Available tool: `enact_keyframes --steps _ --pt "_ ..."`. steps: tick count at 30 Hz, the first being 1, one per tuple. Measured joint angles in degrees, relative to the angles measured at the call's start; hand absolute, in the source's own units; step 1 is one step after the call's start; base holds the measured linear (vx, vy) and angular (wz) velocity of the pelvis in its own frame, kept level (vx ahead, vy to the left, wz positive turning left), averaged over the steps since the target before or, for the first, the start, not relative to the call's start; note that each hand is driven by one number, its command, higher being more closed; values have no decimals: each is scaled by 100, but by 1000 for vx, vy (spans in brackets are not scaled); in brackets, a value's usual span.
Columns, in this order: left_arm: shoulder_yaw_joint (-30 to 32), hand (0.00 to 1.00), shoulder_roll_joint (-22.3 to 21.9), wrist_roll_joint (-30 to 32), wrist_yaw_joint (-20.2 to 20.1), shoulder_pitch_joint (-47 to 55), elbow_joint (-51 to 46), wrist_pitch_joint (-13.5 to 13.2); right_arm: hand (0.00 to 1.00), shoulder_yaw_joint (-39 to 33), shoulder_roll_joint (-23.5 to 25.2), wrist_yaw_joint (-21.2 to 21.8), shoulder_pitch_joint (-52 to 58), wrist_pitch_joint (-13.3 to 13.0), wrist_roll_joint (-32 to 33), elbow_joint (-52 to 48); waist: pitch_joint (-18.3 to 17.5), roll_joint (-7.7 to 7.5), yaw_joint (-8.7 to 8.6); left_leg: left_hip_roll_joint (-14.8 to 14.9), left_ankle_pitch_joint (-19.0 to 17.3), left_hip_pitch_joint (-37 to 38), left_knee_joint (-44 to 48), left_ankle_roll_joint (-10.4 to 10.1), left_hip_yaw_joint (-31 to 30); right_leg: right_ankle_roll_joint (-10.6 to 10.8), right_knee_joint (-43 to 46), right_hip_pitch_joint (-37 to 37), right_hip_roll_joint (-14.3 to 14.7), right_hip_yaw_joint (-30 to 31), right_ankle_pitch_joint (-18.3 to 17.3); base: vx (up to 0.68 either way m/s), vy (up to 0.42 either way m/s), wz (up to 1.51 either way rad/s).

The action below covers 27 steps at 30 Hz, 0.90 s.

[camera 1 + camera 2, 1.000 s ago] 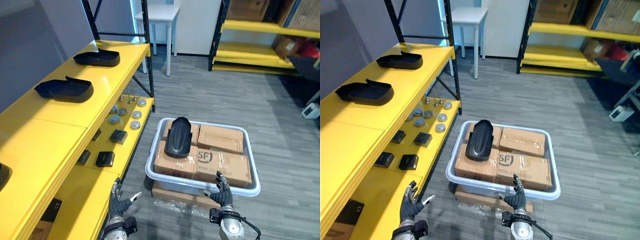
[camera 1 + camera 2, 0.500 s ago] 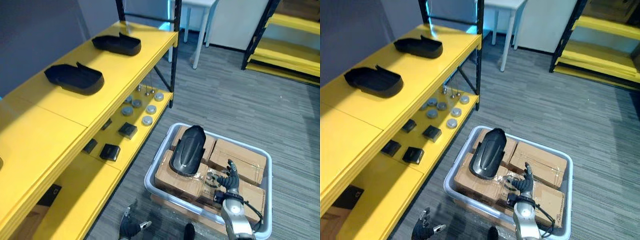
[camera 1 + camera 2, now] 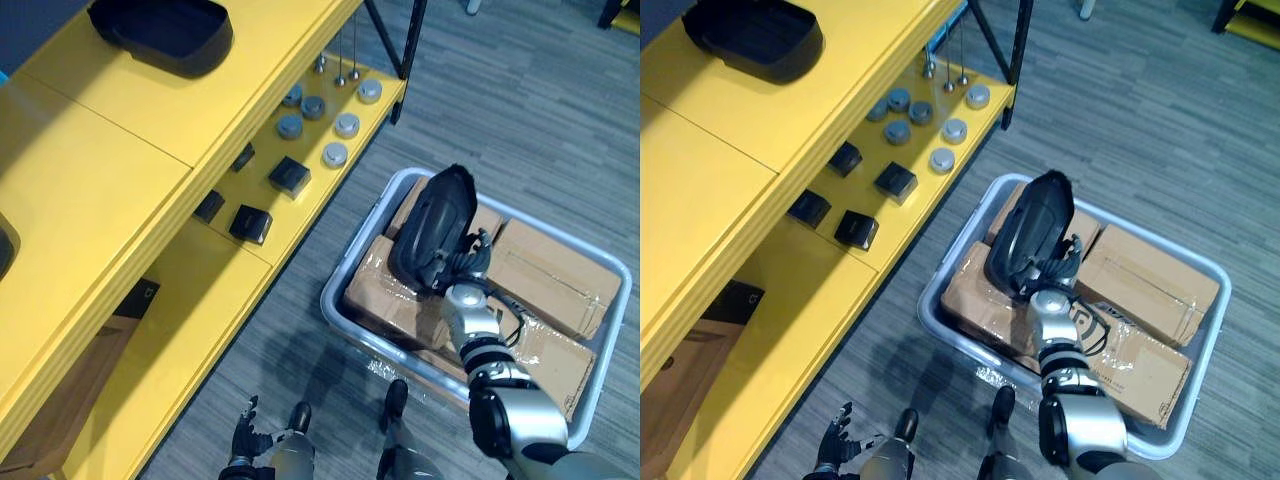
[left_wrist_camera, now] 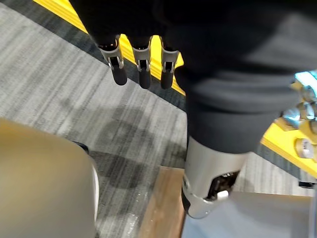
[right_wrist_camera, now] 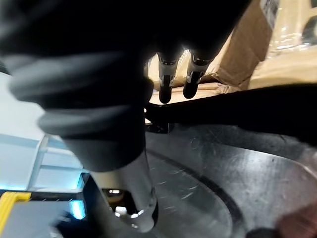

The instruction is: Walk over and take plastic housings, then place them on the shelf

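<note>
No legible text, labels or numbers anywhere

Two plastic housings [image 3: 430,215] counted (a dark sliver [image 3: 6,245] might be a third). Four cardboard boxes [image 3: 545,275], four small black blocks [image 3: 250,224].

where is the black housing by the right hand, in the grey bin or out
In the bin: the housing rests on the cardboard boxes inside the grey bin, right hand against it.
</note>
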Motion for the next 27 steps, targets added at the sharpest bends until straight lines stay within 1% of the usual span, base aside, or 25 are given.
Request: enact_keyframes --steps 2,4,6,9,10,12,16,17,21,24,27 --pt "-147 0 67 -59 39 -158 103 -28 0 31 -173 -34 -160 40 16 301 42 4 40 1 -77 -146 138 -6 -10 21 0 -92 15 17 29 -16 28 -4" --pt "-151 0 67 -107 100 -230 168 -29 0 100 -186 -131 -175 95 29 339 67 4 37 2 -110 -228 222 -6 -16 31 0 -141 23 19 36 -3 34 -2" --pt "-186 0 75 -140 135 -297 224 -26 0 155 -186 -217 -239 96 24 342 69 3 39 -2 -116 -309 283 -4 -14 49 0 -198 25 28 50 6 38 -3" --pt "-197 0 83 -223 171 -381 316 -30 0 206 -224 -300 -507 125 36 597 98 -1 44 -3 -124 -403 332 -5 -14 78 0 -268 29 49 72 14 41 -1" --pt "-200 0 82 -268 207 -407 318 -30 0 209 -270 -330 -551 147 54 660 128 -5 68 -3 -125 -406 345 -3 -14 80 0 -268 30 55 73 21 44 -1" --pt "-204 0 83 -373 247 -418 335 -36 0 216 -350 -334 -570 221 114 728 135 -6 97 -7 -129 -411 347 4 -17 80 0 -268 28 63 74 32 55 0" --pt "-204 0 96 -513 249 -464 399 -52 0 223 -376 -336 -658 225 233 788 170 -9 93 -14 -132 -414 349 8 -20 82 0 -267 22 71 75 26 44 0" --pt "-204 0 97 -567 252 -500 441 -50 100 224 -384 -338 -678 225 253 808 171 -10 94 -14 -132 -416 348 8 -28 82 0 -267 23 69 75 21 41 2" --pt "-267 0 131 -699 262 -569 537 -60 100 220 -545 -370 -758 237 347 966 173 -13 94 -16 -131 -418 346 8 -50 82 0 -265 21 63 75 21 39 1" --pt "-288 0 143 -772 269 -572 541 -58 100 204 -695 -278 -848 280 470 1141 174 -14 92 -15 -131 -417 341 8 -59 82 0 -264 24 59 75 25 43 1" --pt "-319 0 162 -851 266 -574 536 -49 100 166 -775 -165 -1064 442 662 1438 174 -14 91 -17 -131 -417 340 7 -109 82 0 -252 25 28 75 19 25 4"
